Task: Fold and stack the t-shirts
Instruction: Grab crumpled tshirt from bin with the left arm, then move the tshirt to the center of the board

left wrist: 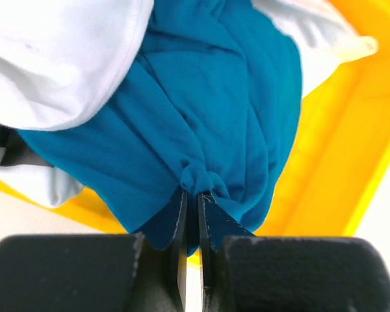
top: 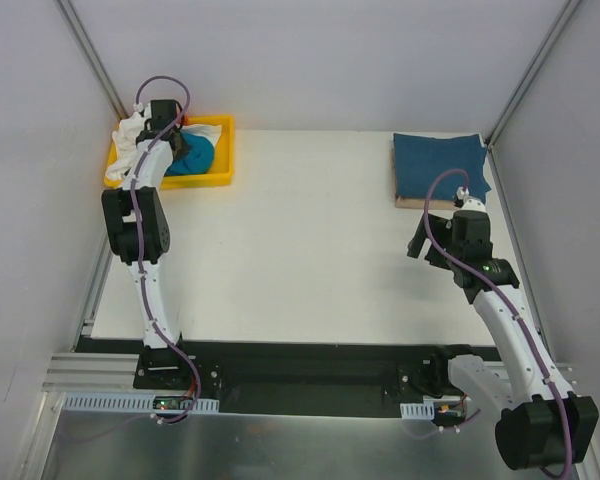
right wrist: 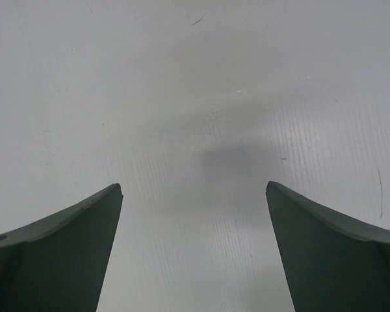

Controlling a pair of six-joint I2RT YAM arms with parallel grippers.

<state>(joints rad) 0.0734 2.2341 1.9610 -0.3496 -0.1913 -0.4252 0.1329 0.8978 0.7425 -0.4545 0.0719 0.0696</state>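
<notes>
Tabletop seen from above: yellow tray [top: 227, 150] sits at the far left corner of the white table [top: 300, 250]. Teal-blue t-shirt [top: 196, 158] lies bunched inside it, w/ the white t-shirt [top: 130, 135] crumpled beside it and spilling over the tray's left rim. Left gripper [top: 175, 135] reaches down into the tray, on top of the cloth. Darker blue t-shirt [top: 438, 165] lies folded flat at the far right of the table, well apart from the tray. Right gripper [top: 418, 246] hovers over bare table, just on the near side of that folded shirt, not touching it.

Left wrist cam: left gripper [left wrist: 194, 195] is pinched nearly together on a small gathered fold of the teal-blue t-shirt [left wrist: 208, 97]; cloth puckers right at the tips. White t-shirt [left wrist: 58, 58] overlaps the teal one at top left, more white shows at top right. Yellow tray [left wrist: 338, 143] wall runs along the right.

Right wrist cam: right gripper [right wrist: 194, 188] has its fingers [right wrist: 65, 240] spread wide, nothing between them, only bare table [right wrist: 195, 78] below w/ a faint shadow.
</notes>
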